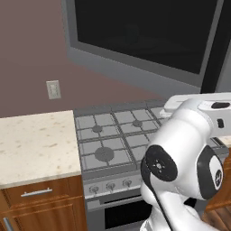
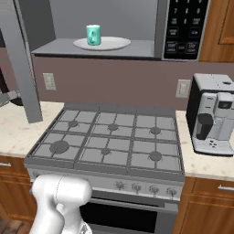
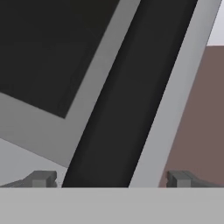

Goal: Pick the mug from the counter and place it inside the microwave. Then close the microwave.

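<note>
Right base view: mug point(image 2: 93, 34) on microwave's white plate point(image 2: 114, 44), upper centre | hand view: your gripper point(image 3: 113, 179) spread wide astride black door handle point(image 3: 124, 100) | rigid door; push near handle.

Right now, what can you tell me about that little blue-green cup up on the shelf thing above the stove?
The mug is small, glossy teal, ceramic by its look, with a pale inside and a side handle. It stands upright on the white round plate inside the open microwave, toward the plate's left side. Nothing else touches it. The gripper is elsewhere, open at the microwave's door, a finger on either side of its black bar.
</note>
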